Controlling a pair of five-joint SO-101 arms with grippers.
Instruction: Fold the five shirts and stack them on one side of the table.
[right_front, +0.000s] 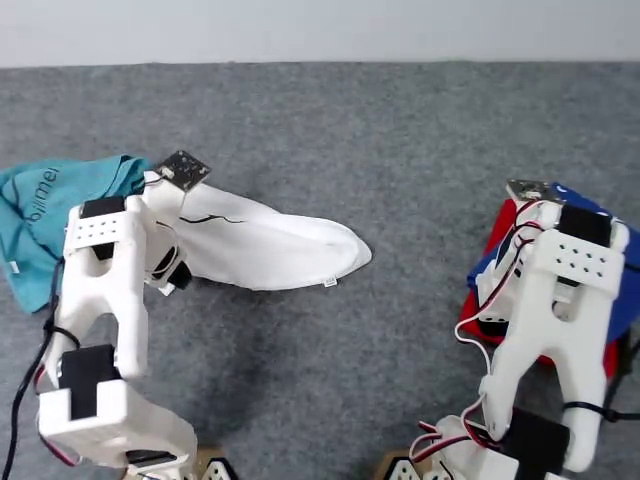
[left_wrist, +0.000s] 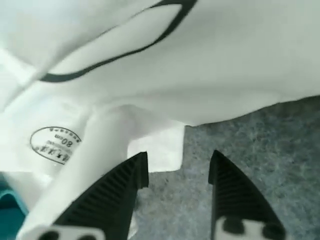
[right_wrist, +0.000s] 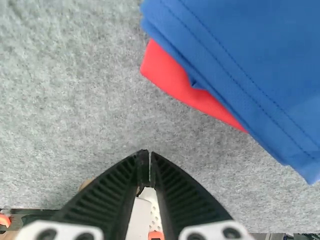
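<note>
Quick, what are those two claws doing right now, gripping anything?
Left gripper: open, empty, at the white shirt's edge.
Right gripper: shut, holding nothing, near the blue shirt.

White shirt (right_front: 280, 250) with thin black line, teal shirt (right_front: 40, 235) with pale lettering, blue shirt (right_wrist: 240, 55), red shirt (right_wrist: 172, 80), mottled grey table (right_front: 400, 140).
</note>
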